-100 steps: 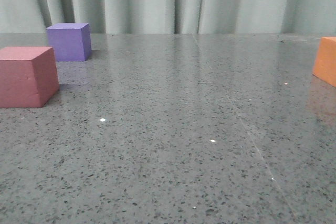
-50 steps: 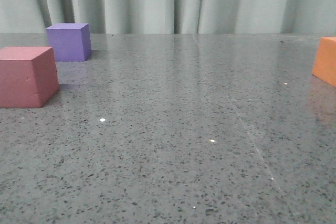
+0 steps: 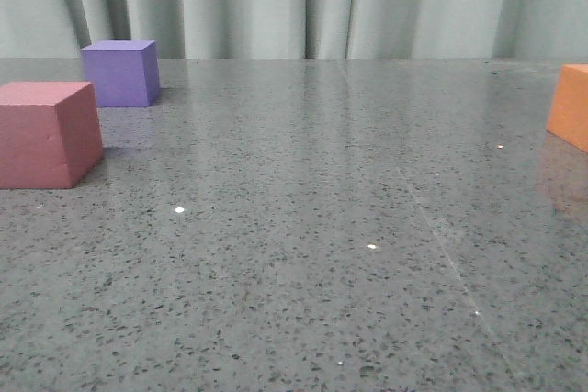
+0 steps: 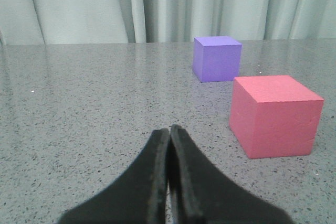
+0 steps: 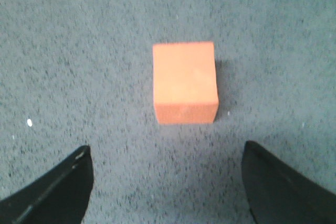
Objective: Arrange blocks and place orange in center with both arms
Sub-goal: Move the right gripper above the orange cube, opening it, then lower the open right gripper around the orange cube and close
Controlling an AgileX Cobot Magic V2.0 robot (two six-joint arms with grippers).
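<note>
The red/pink cube (image 3: 48, 133) sits at the table's left, with the purple cube (image 3: 120, 72) behind it. The orange cube (image 3: 571, 106) sits at the far right edge of the front view. Neither gripper shows in the front view. In the left wrist view my left gripper (image 4: 169, 129) is shut and empty, low over the table, with the red/pink cube (image 4: 274, 115) and the purple cube (image 4: 217, 58) ahead of it and to one side. In the right wrist view my right gripper (image 5: 167, 153) is open wide above the table, with the orange cube (image 5: 185, 82) ahead of the gap between its fingers.
The grey speckled tabletop (image 3: 303, 227) runs back to a pale curtain (image 3: 303, 2). A thin seam line (image 3: 450, 259) crosses the table at the right.
</note>
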